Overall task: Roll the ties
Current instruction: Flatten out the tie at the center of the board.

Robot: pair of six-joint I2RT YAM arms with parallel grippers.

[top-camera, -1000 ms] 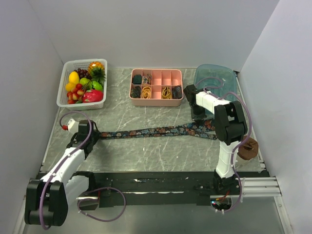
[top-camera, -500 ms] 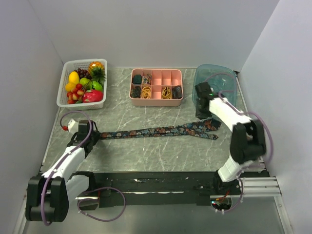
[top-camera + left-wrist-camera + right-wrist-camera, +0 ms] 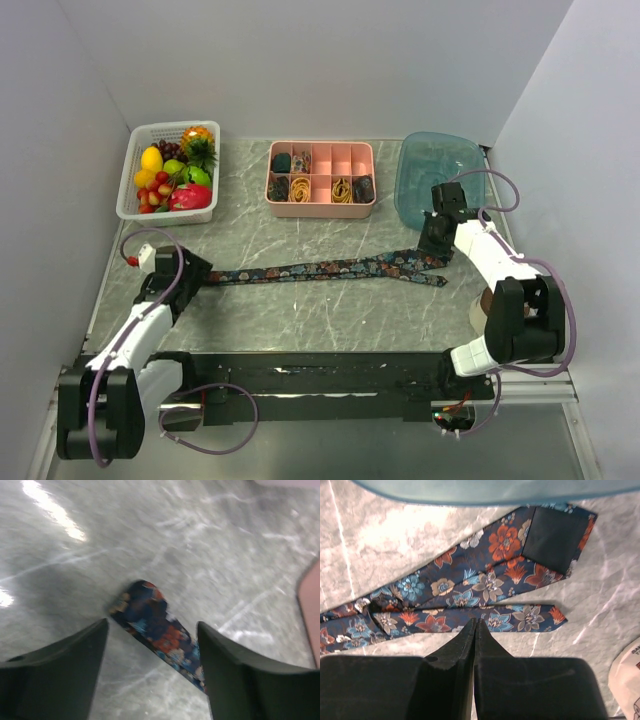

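Quick update. The left jaws have let go. A second ago they were shut at the left end of the tie. Now they stand wide open, and the rounded tip lies flat on the table in the gap between them. The wrist view is blurry, but the tip seems to touch neither side. The left arm itself has hardly shifted.

The right arm is the big change. A second ago it was hunched over the tie's right end with its elbow pulled in toward the middle. Now it has swung out to the right side of the table. The right jaws are just in front of the teal bin, pressed tight together with nothing between them. They sit above the tie's right end rather than gripping it.

The tie hasn't really gone anywhere. It's still stretched left to right across the middle of the table, unrolled. At the right end the wide blade and a narrow pointed strip lie side by side. The wide blade's tip is folded over, showing its dark plain underside.

The fruit basket and the pink divider tray are at the back, same as before.
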